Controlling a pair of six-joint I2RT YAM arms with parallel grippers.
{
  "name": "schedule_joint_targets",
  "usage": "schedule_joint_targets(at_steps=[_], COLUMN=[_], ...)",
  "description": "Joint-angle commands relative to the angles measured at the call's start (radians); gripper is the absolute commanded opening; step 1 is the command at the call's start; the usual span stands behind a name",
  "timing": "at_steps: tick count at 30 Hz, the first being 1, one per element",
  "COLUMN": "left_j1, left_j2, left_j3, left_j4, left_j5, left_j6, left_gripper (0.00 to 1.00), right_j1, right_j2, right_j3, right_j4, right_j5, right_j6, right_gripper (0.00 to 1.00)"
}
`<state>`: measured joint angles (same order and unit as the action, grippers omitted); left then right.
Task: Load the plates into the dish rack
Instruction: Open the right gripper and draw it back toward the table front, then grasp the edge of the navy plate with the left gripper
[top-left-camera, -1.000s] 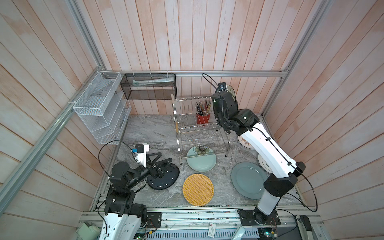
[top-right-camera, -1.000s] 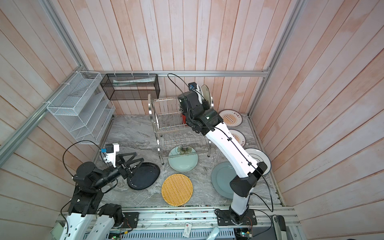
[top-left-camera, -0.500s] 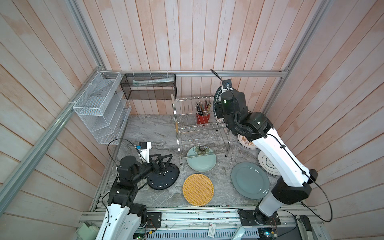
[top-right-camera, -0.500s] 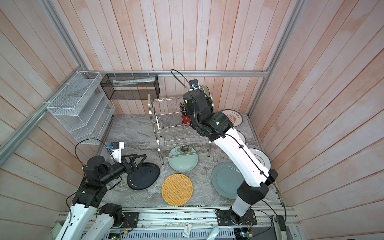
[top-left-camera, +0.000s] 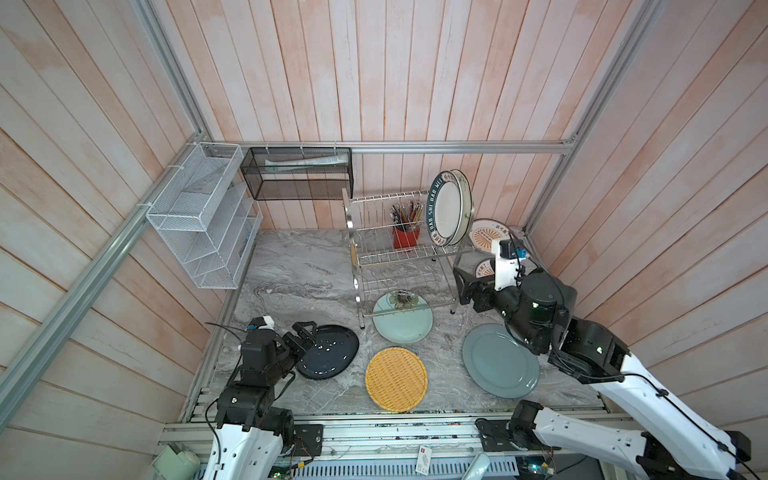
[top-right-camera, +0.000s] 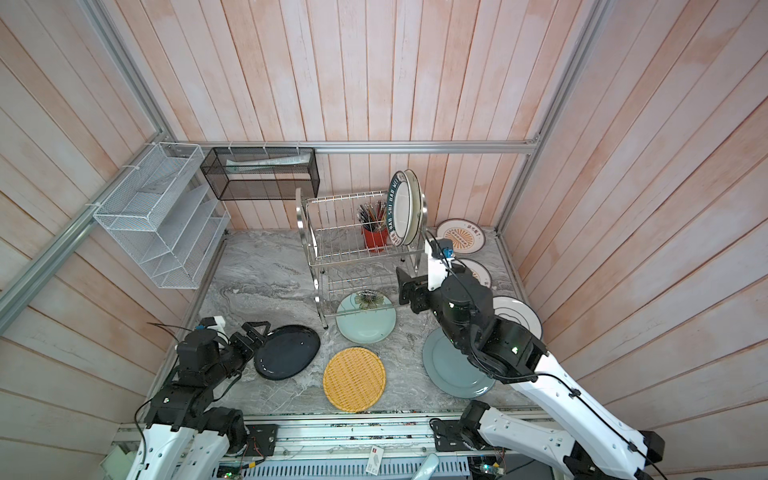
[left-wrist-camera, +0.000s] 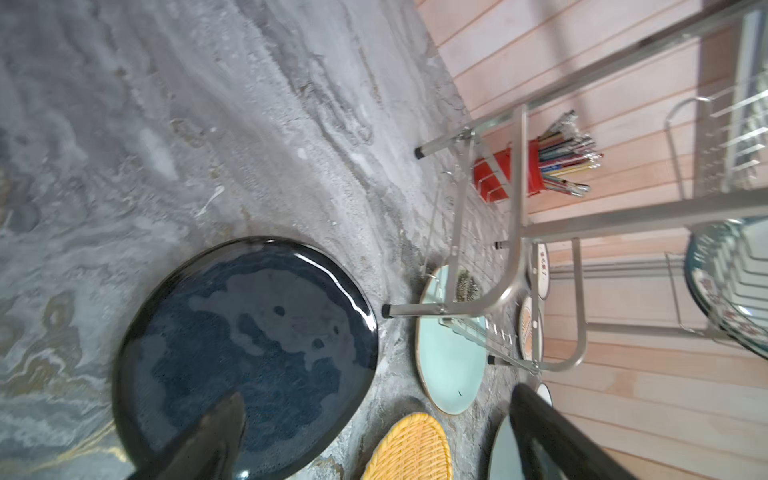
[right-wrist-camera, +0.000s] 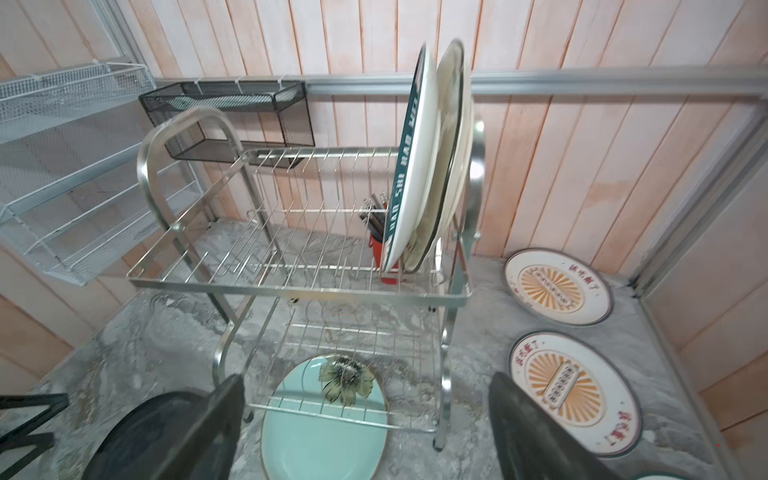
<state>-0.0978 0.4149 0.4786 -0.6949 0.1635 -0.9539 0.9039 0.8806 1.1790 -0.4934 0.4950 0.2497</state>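
Already racked: two plates (top-left-camera: 449, 208) are standing in the dish rack (right-wrist-camera: 291, 289).
Worktop (top-left-camera: 291, 270): seven more are lying flat.
Left pincer (top-left-camera: 309, 331), right pincer (top-left-camera: 459, 286): both are gaping, empty.

Bright, even, diffuse light casting soft shadows; glare on the glossy black plate (left-wrist-camera: 249, 332); wrist views blurred and bowed toward their edges.

both arms have white tubular links and black joint housings. the right arm (top-left-camera: 648, 401), right of the dish rack (top-left-camera: 399, 253), carries a white camera mount (top-left-camera: 503, 270) with a blue plug (top-left-camera: 521, 252), thin black cables and green lights. the left arm (top-left-camera: 262, 359), left of the dish rack, has matte black fingers (left-wrist-camera: 216, 436).
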Motion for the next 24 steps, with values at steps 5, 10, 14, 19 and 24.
schedule_joint_targets(at_steps=[5,10,14,19,24], left_j1=[0.004,0.004,0.003,0.004,0.004], left_j2=[-0.04,-0.011,-0.017,-0.068,-0.051], left_j3=[-0.058,-0.093,-0.146,-0.241,-0.277], left_j4=[-0.092,-0.069,-0.037,0.038,0.051], left_j5=[-0.143,-0.162,-0.151,-0.145,-0.156], left_j6=[-0.134,-0.174,-0.182,-0.181,-0.164], left_gripper=[1.0,1.0,1.0,1.0,1.0], right_j1=[0.004,0.003,0.003,0.003,0.002], right_j2=[-0.055,-0.08,-0.086,-0.071,-0.069], right_j3=[-0.206,-0.305,-0.36,-0.403,-0.447], right_j4=[0.096,0.154,0.199,0.231,0.266], right_j5=[-0.198,-0.251,-0.293,-0.333,-0.365], right_j6=[0.109,0.151,0.17,0.19,0.209], right_gripper=[0.98,0.98,0.98,0.98,0.98])
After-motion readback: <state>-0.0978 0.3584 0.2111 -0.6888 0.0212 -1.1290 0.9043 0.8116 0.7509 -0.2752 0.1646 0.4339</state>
